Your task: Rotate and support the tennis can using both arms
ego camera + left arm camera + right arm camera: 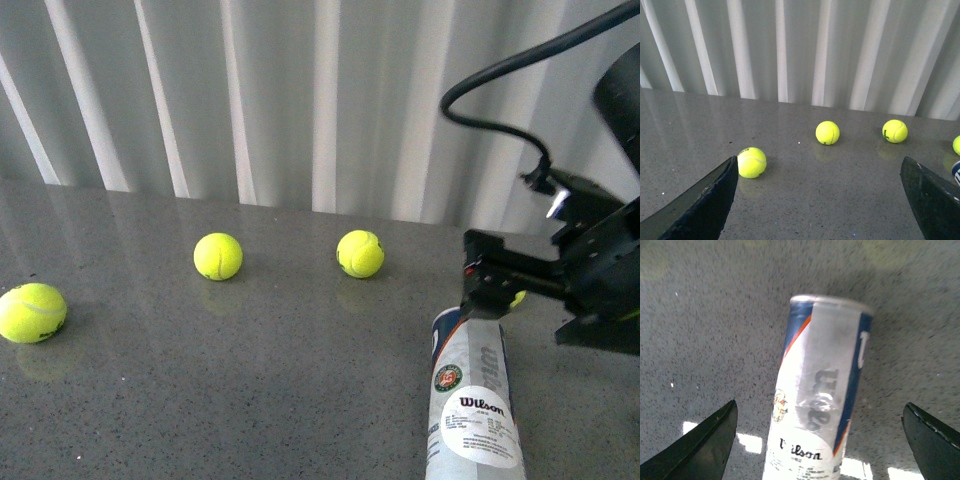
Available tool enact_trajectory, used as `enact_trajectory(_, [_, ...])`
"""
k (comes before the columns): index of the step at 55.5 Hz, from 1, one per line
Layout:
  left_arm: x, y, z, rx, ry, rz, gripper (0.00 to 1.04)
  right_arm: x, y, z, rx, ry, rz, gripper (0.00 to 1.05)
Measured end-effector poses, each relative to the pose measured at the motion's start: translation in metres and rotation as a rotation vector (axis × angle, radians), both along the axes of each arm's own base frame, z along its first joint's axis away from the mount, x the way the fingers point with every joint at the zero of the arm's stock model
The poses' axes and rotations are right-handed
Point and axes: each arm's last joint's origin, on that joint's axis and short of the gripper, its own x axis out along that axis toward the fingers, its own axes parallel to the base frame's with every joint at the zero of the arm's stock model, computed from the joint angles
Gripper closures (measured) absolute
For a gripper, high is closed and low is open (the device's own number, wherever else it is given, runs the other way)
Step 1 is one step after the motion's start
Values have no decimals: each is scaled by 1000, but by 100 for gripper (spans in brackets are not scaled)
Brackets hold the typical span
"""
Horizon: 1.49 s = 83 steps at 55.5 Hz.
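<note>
**Q:** Where is the tennis can?

**A:** The tennis can [472, 400], a clear tube with a navy, white and orange label, appears to lie lengthwise on the grey speckled table [300, 390]. Its silver-rimmed end points away from the robot.

**Q:** What is the right gripper doing?

**A:** The right gripper [488, 290] hangs over the can's far end. In the right wrist view its two black fingers [705, 445] are spread wide on either side of the can. There is bare table between each finger and the tube, so it grips nothing.

**Q:** And the left gripper?

**A:** The left gripper [818, 162] is spread wide too and holds nothing. It sits well left of the can.

**Q:** What else is near the can?

**A:** Three yellow-green tennis balls lie left of the can. The nearest ball [360, 253] and the middle ball [218, 256] sit farther back, and the outer ball [32, 312] is well apart. A sliver of a fourth ball [517, 297] shows just beyond the can's far end. Pale pleated curtains [300, 100] hang behind everything.
</note>
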Motion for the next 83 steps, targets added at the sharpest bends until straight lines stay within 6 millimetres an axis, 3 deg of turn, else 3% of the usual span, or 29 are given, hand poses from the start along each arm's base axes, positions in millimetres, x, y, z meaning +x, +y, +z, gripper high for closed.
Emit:
enact_trajectory(6, [0,0,0,0,0,0,7,4,13,-22,7,69,-6,7])
enact_trajectory(16, [0,0,0,0,0,0,7,11,14,-41,-1,116,-38,7])
enact_trajectory(45, [0,0,0,0,0,0,7,23,7,-61,45,79,-64,7])
enact_trajectory(68, [0,0,0,0,0,0,7,21,6,-66,36,62,-63,69])
enact_trajectory(83, [0,0,0,0,0,0,7,22,5,-62,33,46,-59,82])
